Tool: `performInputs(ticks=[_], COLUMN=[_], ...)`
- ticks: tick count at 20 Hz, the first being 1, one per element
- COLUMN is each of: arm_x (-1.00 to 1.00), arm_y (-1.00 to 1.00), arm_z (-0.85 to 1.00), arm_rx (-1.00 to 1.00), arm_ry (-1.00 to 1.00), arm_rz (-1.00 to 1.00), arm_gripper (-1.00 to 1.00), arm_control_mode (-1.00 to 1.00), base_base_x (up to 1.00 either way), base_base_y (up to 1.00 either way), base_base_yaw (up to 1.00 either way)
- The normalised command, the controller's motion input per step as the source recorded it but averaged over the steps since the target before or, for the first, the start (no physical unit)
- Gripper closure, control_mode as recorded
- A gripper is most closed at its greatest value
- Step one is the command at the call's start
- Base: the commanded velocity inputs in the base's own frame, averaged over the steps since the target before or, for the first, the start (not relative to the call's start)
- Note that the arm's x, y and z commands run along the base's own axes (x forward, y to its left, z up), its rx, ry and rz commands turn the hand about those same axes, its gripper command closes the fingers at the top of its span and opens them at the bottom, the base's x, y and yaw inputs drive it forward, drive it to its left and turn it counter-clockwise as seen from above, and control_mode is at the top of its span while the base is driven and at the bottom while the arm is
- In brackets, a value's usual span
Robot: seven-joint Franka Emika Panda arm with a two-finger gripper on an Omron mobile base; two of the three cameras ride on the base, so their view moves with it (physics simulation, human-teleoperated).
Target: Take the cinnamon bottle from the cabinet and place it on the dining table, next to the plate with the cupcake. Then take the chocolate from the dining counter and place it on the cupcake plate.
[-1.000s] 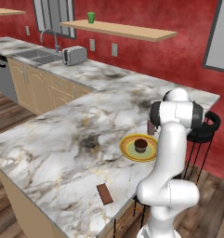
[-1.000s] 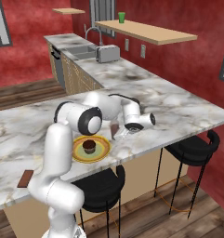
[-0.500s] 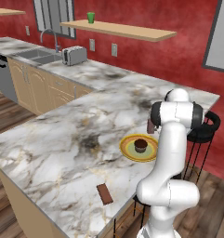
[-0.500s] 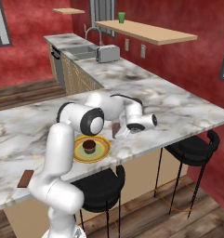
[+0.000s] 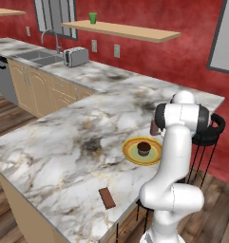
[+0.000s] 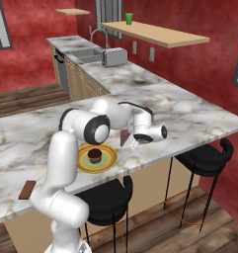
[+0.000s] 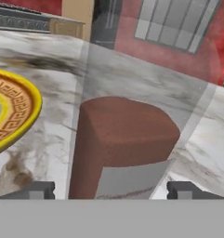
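The cinnamon bottle (image 7: 125, 144) stood upright on the marble bench (image 5: 63, 142), just beside the yellow plate (image 6: 106, 160) on the side toward the bench's stool-side end, near its front edge. In the hand view the bottle's reddish-brown body and pale label band rose between the two dark fingers (image 7: 36, 190), one low on each side of it, each with a visible gap to the glass. The fingers stood spread wide and held nothing; the bottle rested on the bench by itself. From the right base view the gripper (image 6: 132, 142) sat low over the bench with the bottle (image 6: 124, 138) at its tips. The cupcake (image 5: 143, 148) sat in the middle of the plate (image 5: 131, 153). The chocolate (image 5: 106, 198) lay flat near the bench's front edge, well apart from the plate, toward the opposite end from the bottle.
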Motion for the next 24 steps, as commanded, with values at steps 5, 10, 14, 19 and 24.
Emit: performInputs(ticks=[5,10,14,19,24], arm_x=[-0.03,-0.10,-0.29,-0.53,-0.64], arm_y=[-0.04,-0.30,-0.27,-0.06,0.01], arm_z=[0.00,0.12,0.16,0.23,0.20], arm_rx=[-0.01,0.00,0.00,0.00,-0.09], arm_ry=[0.01,0.06,0.11,0.15,0.06], arm_rz=[-0.06,-0.06,-0.09,-0.12,-0.13], arm_gripper=[-1.00,-1.00,-1.00,-1.00,-1.00], arm_control_mode=[-1.00,-1.00,-1.00,-1.00,-1.00], base_base_x=[0.00,0.00,0.00,0.00,0.00], base_base_y=[0.00,0.00,0.00,0.00,0.00], base_base_yaw=[0.00,0.00,0.00,0.00,0.00])
